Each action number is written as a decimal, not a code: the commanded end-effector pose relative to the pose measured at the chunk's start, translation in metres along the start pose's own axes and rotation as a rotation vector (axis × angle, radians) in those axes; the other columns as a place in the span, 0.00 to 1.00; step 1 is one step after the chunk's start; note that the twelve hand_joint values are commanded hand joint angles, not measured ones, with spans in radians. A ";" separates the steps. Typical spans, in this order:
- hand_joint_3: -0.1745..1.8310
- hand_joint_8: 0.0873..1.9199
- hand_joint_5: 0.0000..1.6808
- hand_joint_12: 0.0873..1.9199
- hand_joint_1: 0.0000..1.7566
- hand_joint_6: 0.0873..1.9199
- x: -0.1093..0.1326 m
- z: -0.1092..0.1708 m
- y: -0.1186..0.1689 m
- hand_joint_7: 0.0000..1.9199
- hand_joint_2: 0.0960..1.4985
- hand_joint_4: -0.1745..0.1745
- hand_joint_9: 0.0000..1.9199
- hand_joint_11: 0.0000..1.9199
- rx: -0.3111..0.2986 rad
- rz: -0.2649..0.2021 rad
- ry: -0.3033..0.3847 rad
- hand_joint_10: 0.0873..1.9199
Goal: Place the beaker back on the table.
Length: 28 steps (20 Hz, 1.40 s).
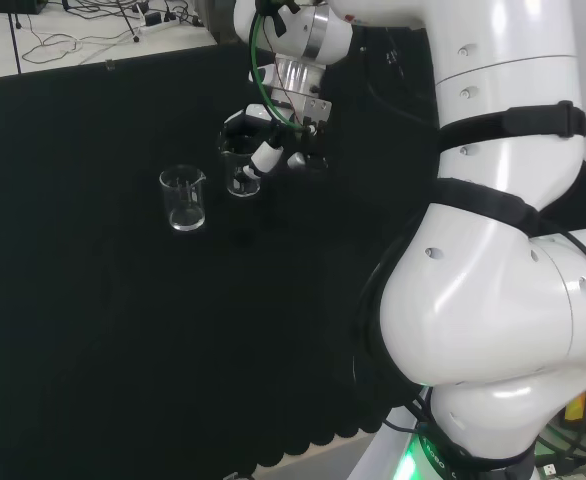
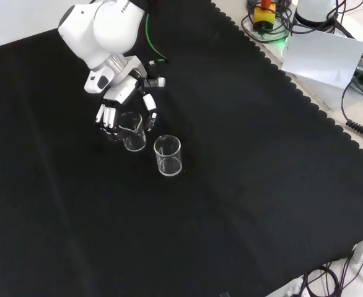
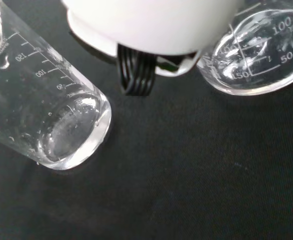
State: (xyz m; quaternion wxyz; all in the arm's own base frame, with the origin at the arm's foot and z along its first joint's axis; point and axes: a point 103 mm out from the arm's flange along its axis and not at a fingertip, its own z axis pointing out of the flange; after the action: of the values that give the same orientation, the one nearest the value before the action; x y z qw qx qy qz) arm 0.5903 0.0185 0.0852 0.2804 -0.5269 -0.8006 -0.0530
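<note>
Your hand point(image 2: 116, 111) curls its fingers around the beaker point(image 2: 133, 131), which stands upright, mouth up. A second beaker point(image 2: 168, 155) stands just beside it. Graduation marks show on both.

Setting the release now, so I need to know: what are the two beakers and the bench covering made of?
Both the beaker in the robot hand, held beaker, and the free beaker look like clear, glossy glass or possibly plastic: see-through walls, bright rim highlights, printed graduations. The cloth looks like matte black woven fabric with a scalloped edge.

Second clear beaker point(image 2: 168, 155) standing free, black cloth point(image 2: 243, 185), perhaps cables point(image 2: 355, 127) at edge
</note>
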 end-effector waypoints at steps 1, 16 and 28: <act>0.50 0.40 0.25 0.72 0.65 0.37 0.002 -0.004 -0.002 0.16 0.28 0.30 0.25 0.10 -0.012 0.000 -0.001 0.34; 0.46 0.37 0.21 0.75 0.61 0.21 0.031 -0.053 -0.024 0.06 0.29 0.28 0.16 0.02 -0.079 -0.007 -0.064 0.38; 0.45 0.38 0.21 0.75 0.60 0.18 0.051 -0.075 -0.056 0.08 0.30 0.27 0.16 0.01 -0.112 0.010 -0.109 0.38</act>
State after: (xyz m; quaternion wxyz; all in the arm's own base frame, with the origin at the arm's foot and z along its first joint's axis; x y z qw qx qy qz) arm 0.5643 0.0115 0.1767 0.2172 -0.5403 -0.8101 -0.0685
